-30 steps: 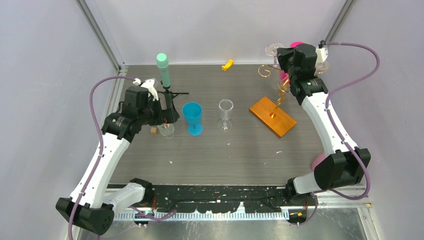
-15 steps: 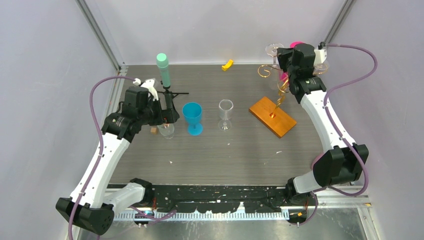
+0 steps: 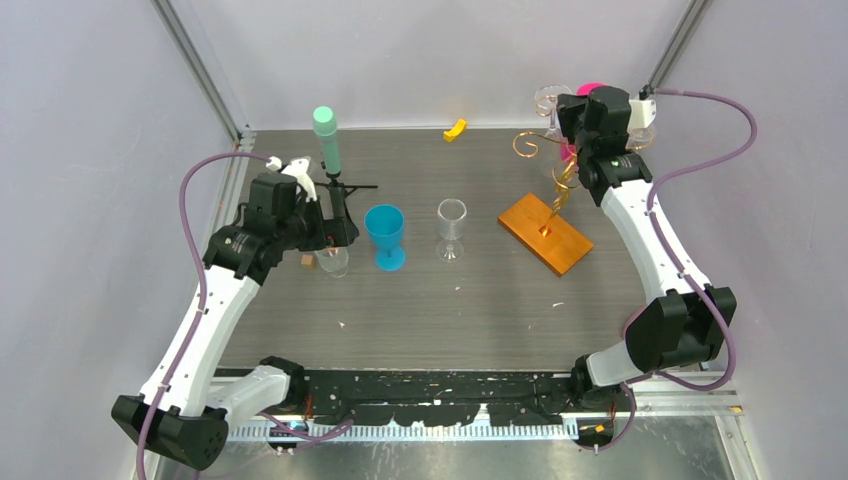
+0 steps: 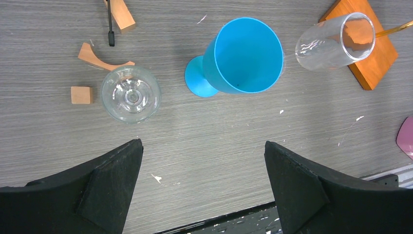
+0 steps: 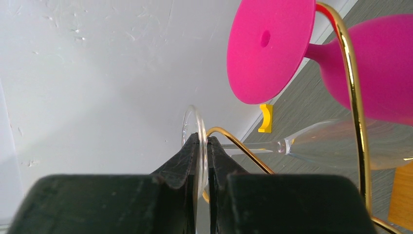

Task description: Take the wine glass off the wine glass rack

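Note:
The wine glass rack point(image 3: 557, 190) is a gold wire stand on an orange-brown wooden base point(image 3: 545, 232) at the back right. A clear wine glass point(image 5: 341, 146) hangs upside down in its gold arm point(image 5: 358, 112), its round foot point(image 5: 191, 127) uppermost. My right gripper point(image 5: 203, 139) is shut on the rim of that foot, high beside the rack's top point(image 3: 568, 112). A pink wine glass point(image 5: 272, 48) hangs on the same rack. Over the table's left part, my left gripper point(image 4: 202, 146) stands open and holds nothing.
A blue goblet point(image 3: 385, 235), a clear tumbler-like glass point(image 3: 452, 228) and a small clear glass point(image 4: 131, 93) stand mid-table. A black tripod with a mint-green cylinder point(image 3: 327, 140) is at the back left. Wooden blocks point(image 4: 81, 94) and a yellow piece point(image 3: 456, 129) lie around.
My right gripper has edged slightly with the glass's foot in it, and the rack's scroll arm has shifted a little. The left arm has not moved.

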